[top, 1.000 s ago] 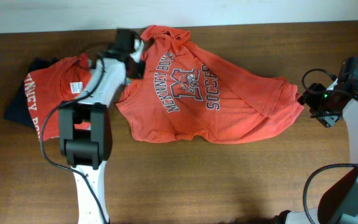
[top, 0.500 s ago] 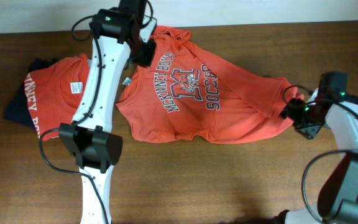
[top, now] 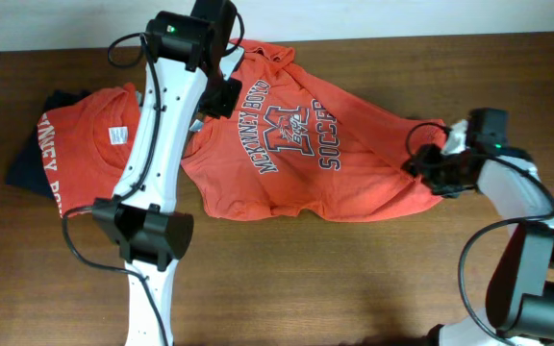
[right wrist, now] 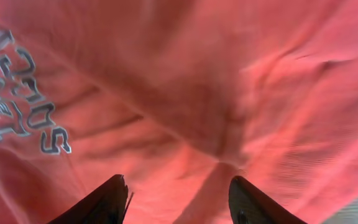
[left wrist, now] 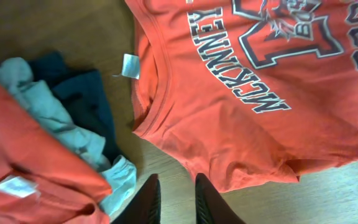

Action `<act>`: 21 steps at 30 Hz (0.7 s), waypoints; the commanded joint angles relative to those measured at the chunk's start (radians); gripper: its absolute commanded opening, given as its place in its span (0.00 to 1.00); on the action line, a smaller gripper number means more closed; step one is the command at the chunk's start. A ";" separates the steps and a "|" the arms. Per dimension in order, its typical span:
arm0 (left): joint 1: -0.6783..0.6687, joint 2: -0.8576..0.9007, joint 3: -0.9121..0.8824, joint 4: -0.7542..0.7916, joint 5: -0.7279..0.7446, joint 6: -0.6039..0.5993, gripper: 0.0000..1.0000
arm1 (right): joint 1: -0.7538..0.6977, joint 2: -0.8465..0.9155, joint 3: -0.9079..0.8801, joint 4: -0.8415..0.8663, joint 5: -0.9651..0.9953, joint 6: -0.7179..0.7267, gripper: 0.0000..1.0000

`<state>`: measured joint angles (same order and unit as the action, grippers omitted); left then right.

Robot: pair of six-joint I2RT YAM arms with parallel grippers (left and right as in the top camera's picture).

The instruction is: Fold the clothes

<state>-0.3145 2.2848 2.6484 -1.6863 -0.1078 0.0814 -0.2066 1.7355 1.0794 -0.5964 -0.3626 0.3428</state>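
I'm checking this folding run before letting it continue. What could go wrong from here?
1. The right gripper has its jaws open over rumpled cloth near the orange T-shirt's edge. Closing there may pinch a crease or extra layers and skew the fold.
2. The left gripper hangs between the stacked clothes and the shirt's sleeve. A pull from there might drag the stack.

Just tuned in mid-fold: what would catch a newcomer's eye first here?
A big orange-red T-shirt with soccer lettering lies spread mid-table. The left fingers hang narrowly parted just off its collar side, the right fingers open over its right end. At far left, a second orange shirt sits on a navy garment.
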 commanded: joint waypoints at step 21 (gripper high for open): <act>-0.003 -0.598 -0.013 -0.002 -0.051 -0.038 0.36 | 0.054 0.132 0.002 0.165 0.199 0.111 0.32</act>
<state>-0.3187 1.7020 2.6598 -1.6871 -0.1471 0.0586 -0.1497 1.8542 1.0805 -0.4431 -0.1921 0.4496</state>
